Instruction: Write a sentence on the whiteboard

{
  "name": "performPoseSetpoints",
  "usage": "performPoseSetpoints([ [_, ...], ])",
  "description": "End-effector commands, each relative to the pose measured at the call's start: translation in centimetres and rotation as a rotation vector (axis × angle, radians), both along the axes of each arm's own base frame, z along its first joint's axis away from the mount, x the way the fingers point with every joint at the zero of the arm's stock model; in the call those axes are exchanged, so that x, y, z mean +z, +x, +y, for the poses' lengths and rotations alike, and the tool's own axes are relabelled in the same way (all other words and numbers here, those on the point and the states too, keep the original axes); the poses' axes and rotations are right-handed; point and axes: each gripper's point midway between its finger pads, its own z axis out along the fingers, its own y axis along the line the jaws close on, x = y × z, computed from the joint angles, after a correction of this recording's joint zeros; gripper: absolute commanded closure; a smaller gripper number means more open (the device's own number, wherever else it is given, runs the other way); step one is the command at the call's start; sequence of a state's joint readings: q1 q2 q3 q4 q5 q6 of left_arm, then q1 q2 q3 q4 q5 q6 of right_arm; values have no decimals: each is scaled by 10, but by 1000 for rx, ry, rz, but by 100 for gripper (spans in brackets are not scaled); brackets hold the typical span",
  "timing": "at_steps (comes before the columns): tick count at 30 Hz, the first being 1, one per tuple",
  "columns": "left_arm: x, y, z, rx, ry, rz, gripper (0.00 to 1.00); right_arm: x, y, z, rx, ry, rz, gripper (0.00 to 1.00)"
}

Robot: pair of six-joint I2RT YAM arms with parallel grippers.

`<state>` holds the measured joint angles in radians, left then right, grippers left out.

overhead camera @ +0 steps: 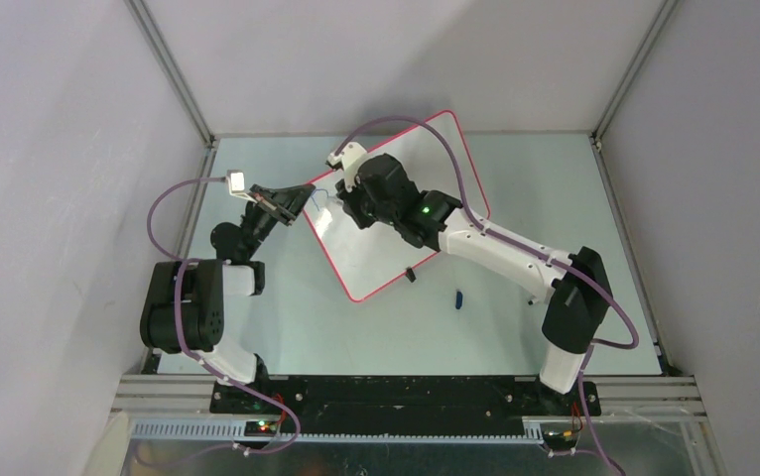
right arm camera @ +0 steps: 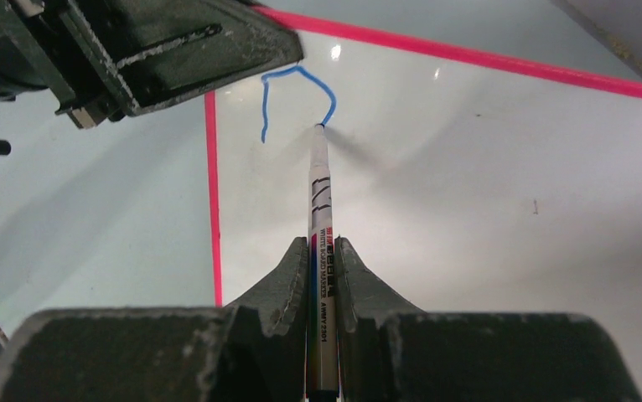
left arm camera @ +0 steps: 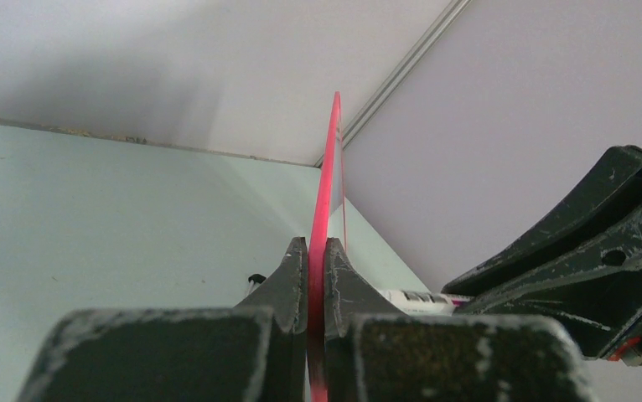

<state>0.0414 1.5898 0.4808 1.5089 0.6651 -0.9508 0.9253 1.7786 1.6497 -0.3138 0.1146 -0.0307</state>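
Note:
The whiteboard (overhead camera: 376, 258) lies tilted on the table, white with a thin red rim (left arm camera: 328, 167). My left gripper (overhead camera: 306, 196) (left arm camera: 317, 251) is shut on that rim at the board's left corner. My right gripper (overhead camera: 344, 206) (right arm camera: 323, 251) is shut on a white whiteboard marker (right arm camera: 319, 197), whose tip touches the board (right arm camera: 485, 176). Of the sentence, one blue arched stroke (right arm camera: 297, 77) shows, ending at the marker's tip. The left wrist view catches the marker's barrel (left arm camera: 422, 297) beside the right gripper's fingers (left arm camera: 586, 251).
A small blue marker cap (overhead camera: 459, 298) lies on the table right of the board's near corner. A black clip foot (overhead camera: 411, 273) sits at the board's near edge. Grey enclosure walls with metal posts (overhead camera: 173, 74) surround the table.

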Motion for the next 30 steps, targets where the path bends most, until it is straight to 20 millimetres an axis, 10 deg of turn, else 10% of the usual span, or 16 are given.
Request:
performPoseSetpoints([
  [1,-4,-11,-15,-45,93,-75,99,19,-9,-4,46,1,1,100],
  [30,-3,-12,-15,-45,95,-79,100,11,-21,23,129,-6,22,100],
])
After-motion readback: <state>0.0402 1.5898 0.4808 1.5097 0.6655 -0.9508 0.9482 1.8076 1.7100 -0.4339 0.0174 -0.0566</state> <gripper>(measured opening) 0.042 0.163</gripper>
